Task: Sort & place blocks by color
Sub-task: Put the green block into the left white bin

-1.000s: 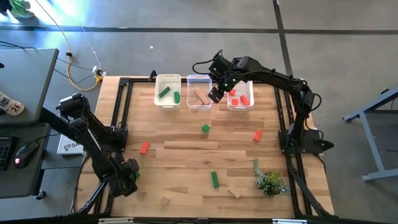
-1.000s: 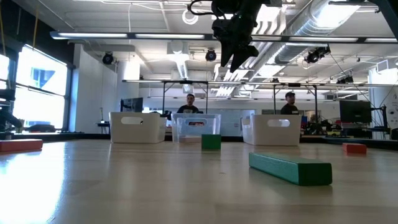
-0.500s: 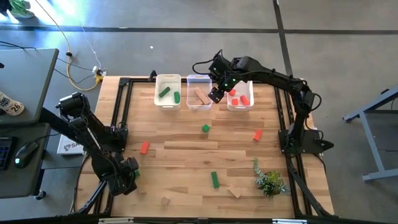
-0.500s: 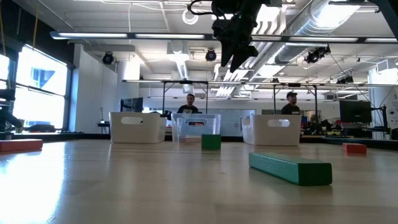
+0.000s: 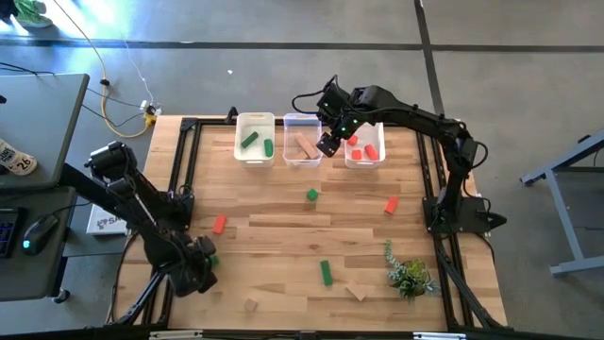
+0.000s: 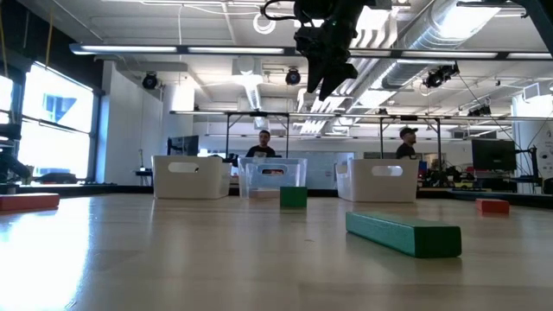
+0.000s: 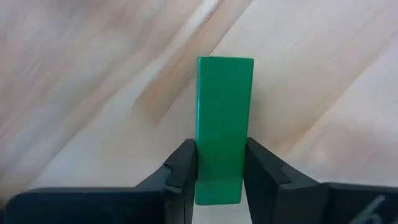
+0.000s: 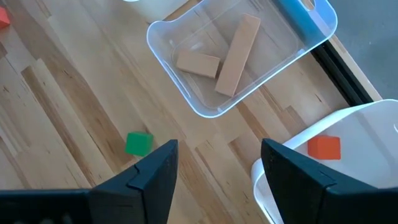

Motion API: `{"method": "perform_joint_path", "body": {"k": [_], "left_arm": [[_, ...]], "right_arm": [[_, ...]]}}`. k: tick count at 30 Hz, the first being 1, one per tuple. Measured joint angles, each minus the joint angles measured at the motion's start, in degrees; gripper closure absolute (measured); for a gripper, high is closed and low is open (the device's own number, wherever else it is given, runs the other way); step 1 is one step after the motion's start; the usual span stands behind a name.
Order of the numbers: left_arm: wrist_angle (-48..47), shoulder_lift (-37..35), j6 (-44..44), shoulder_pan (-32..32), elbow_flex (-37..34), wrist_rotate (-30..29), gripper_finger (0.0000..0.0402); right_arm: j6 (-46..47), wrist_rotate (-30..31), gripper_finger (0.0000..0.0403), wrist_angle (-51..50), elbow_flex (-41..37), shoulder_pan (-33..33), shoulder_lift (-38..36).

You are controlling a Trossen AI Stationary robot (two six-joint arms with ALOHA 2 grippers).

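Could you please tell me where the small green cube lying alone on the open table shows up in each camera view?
High view: green cube near table centre, just in front of the middle bin.
Low view: it sits at mid-picture, in front of that same clear bin.
Left wrist view: not in it; only a green bar.
Right wrist view: on the bare wood, short of the bin holding tan blocks.
Shared landmark: the middle bin.

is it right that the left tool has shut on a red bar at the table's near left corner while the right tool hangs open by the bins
Not quite: the bar is green, not red, as the left wrist view shows. Otherwise yes: the left tool is shut on it, and the right tool hangs open by the bins.
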Motion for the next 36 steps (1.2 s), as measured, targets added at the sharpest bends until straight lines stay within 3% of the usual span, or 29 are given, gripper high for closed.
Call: {"method": "perform_joint_path", "body": {"k": [5, 13, 26, 32, 36], "left_arm": [[-0.1, -1.2, 0.9, 4.4, 1.4, -3.9, 0.0328], [0.3, -4.8, 8.1, 17.7, 1.7, -9.7, 0.0327], [3.7, -10.8, 29.8, 44.4, 1.8, -13.8, 0.0326], [13.0, -11.5, 44.3, 57.3, 1.9, -13.4, 0.0326], [20.1, -11.5, 53.3, 65.3, 1.9, -9.2, 0.0326]], "right_arm": [[-2.4, -0.4, 0.0185, 0.0, 0.0, 0.0, 0.0], [-6.0, -0.4, 0.0185, 0.0, 0.0, 0.0, 0.0], [-10.4, -0.5, 0.0185, 0.2, 0.0, 0.0, 0.0], [-10.0, -0.5, 0.0185, 0.8, 0.0, 0.0, 0.0], [-7.7, -0.5, 0.0185, 1.9, 0.0, 0.0, 0.0]]}}
